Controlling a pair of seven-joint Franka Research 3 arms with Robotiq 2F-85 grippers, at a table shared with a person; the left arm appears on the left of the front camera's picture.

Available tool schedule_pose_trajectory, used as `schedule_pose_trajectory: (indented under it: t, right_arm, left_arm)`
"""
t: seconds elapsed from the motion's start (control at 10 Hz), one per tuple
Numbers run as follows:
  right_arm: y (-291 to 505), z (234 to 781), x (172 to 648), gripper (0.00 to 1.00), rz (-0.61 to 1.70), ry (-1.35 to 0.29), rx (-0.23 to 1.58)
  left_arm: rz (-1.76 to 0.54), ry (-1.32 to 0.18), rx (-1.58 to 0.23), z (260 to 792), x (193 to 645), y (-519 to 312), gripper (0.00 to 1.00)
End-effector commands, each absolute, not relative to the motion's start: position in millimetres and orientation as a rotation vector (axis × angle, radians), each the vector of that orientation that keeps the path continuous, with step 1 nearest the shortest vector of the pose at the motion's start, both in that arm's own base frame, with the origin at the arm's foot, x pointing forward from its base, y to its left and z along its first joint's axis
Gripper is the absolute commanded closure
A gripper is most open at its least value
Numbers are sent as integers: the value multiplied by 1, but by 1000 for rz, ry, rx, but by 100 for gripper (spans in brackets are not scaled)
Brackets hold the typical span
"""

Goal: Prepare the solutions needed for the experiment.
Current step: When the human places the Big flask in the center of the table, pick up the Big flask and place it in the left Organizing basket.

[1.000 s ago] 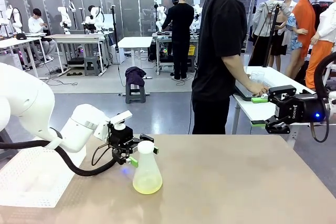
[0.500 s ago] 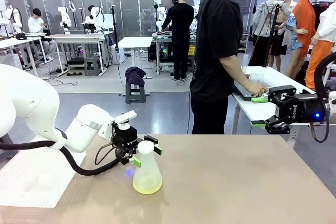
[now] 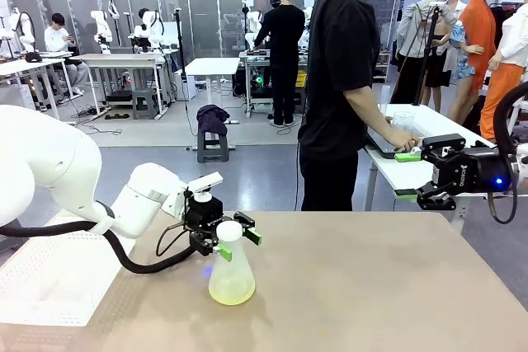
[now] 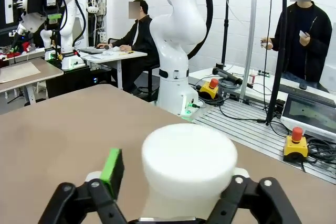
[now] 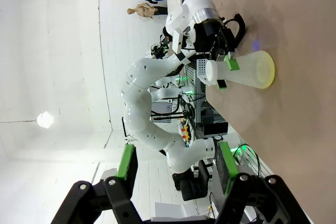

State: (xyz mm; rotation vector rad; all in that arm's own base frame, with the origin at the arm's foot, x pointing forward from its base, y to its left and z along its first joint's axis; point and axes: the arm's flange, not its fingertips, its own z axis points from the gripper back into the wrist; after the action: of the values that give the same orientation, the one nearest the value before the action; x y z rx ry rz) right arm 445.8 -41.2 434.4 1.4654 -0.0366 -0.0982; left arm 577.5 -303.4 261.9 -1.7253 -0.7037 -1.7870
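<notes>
A flask [image 3: 231, 274] stands on the tan table [image 3: 371, 286], apparently alone.

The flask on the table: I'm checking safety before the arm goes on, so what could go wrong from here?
1. The left gripper has its jaws around the capped neck of the flask, high up; an off-centre squeeze could tip it.
2. If it tips or slips, the yellow liquid might spill on the table.

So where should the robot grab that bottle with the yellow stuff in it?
Probably at the narrow neck, just under the white cap, coming in level from the side. The bottle stands upright on the table and widens to a cone below, too broad and sloped to pinch. The left gripper is already there, a finger on each side of the neck.
</notes>
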Motion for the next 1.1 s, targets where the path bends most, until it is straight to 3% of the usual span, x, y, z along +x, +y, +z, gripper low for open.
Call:
schedule_pose_trajectory:
  t: [0.0, 0.1, 0.4, 0.5, 0.6, 0.8, 1.0]
  right_arm:
    - [-41, 436, 446, 24, -95, -38, 1469]
    - [-41, 436, 446, 24, -95, -38, 1469]
    - [-41, 436, 446, 24, -95, -38, 1469]
    - [-41, 436, 446, 24, -95, -38, 1469]
    - [-41, 436, 446, 24, -95, -38, 1469]
    - [-41, 436, 446, 24, -95, -38, 1469]
    - [-41, 436, 446, 24, -95, -38, 1469]
  left_arm:
    - [-1784, -663, -1776, 263, 583, -307, 33]
    - [-1785, -655, -1778, 263, 583, -309, 39]
    - [-1784, -632, -1789, 262, 582, -312, 72]
    - [-1785, -630, -1793, 263, 581, -312, 78]
    - [-1784, -632, -1793, 263, 581, -311, 92]
    - [-1789, -632, -1791, 264, 580, -309, 100]
    - [-1795, -641, -1788, 268, 579, -308, 100]
